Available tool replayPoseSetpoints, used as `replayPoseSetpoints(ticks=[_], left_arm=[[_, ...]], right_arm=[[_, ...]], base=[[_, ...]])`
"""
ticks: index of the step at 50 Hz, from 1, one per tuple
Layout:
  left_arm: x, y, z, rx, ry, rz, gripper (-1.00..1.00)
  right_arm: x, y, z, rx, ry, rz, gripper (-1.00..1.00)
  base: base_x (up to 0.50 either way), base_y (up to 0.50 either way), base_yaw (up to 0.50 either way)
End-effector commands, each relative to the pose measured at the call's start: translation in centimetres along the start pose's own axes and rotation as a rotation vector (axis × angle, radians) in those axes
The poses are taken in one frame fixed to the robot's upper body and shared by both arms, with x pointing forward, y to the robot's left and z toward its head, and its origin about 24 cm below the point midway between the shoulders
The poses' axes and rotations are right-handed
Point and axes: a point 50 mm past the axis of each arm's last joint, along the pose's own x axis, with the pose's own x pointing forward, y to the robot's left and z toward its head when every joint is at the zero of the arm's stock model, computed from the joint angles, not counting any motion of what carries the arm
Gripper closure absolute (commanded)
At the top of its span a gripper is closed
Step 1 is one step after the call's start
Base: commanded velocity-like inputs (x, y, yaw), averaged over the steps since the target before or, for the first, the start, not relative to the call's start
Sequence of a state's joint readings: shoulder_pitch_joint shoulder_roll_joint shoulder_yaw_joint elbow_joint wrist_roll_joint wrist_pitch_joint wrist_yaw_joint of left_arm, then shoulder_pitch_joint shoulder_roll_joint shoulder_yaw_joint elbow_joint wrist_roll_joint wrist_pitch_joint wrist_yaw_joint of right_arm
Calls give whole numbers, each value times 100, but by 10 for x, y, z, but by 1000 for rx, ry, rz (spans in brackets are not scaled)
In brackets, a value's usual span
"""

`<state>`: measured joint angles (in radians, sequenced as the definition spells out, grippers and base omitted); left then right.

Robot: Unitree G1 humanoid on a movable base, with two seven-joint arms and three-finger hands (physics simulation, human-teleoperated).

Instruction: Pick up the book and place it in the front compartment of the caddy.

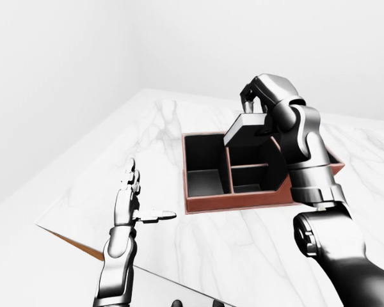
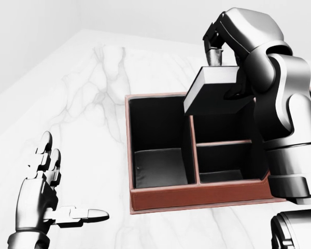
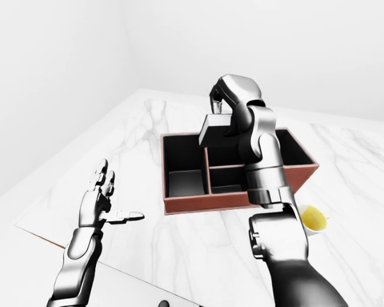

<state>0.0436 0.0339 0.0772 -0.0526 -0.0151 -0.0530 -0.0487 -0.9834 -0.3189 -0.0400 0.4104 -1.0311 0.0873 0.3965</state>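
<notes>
Clearly the book [image 2: 213,91] is off the worktop [image 2: 88,98]: the right hand [image 2: 225,78] has it clamped, one finger [image 2: 215,56] pressing on its upper edge and the others tucked under its right side, so the grip spans the block across its thickness. It hangs tilted, its lower left corner dipping over the divider between the caddy's large left bay and the two smaller right bays, above the caddy [image 2: 197,197] and not yet inside any bay.

It reads as a thick, closed, box-like volume with dark covers and a paler edge. I would judge it stiff and moderately heavy for three fingers, with smooth faces that could slide if the pinch loosens. Nothing about it looks fragile. A hold near one end, as here, leaves the far corner free to swing down, which may be why it sits at an angle. A hold nearer its middle, across the covers, would likely keep it more level.

The caddy is a reddish-brown tray with black-lined bays, standing toward the worktop's right side, well clear of the near edge. In the right-eye view a small yellow cup [image 3: 313,219] sits just off the caddy's near right corner, partly hidden by the forearm.

The left hand [image 2: 49,192] hovers open above the worktop's near left part, fingers spread, thumb pointing toward the caddy, touching nothing.
</notes>
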Motion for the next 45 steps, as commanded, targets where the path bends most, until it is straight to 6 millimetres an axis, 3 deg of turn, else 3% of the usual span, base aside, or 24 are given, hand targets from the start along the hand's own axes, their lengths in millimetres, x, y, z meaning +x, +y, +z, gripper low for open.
replayPoseSetpoints(ticks=[1,17,45], left_arm=[[7,-6,-9,5,23,7,-100],[7,-6,-10,7,23,6,-100],[6,-4,-8,4,21,7,-100]], right_arm=[[13,2,-16,29,70,-21,100],[15,-6,-22,-21,102,-75,100],[22,10,-5,-138,92,-57,100]], base=[[0,0,0],[0,0,0],[0,0,0]])
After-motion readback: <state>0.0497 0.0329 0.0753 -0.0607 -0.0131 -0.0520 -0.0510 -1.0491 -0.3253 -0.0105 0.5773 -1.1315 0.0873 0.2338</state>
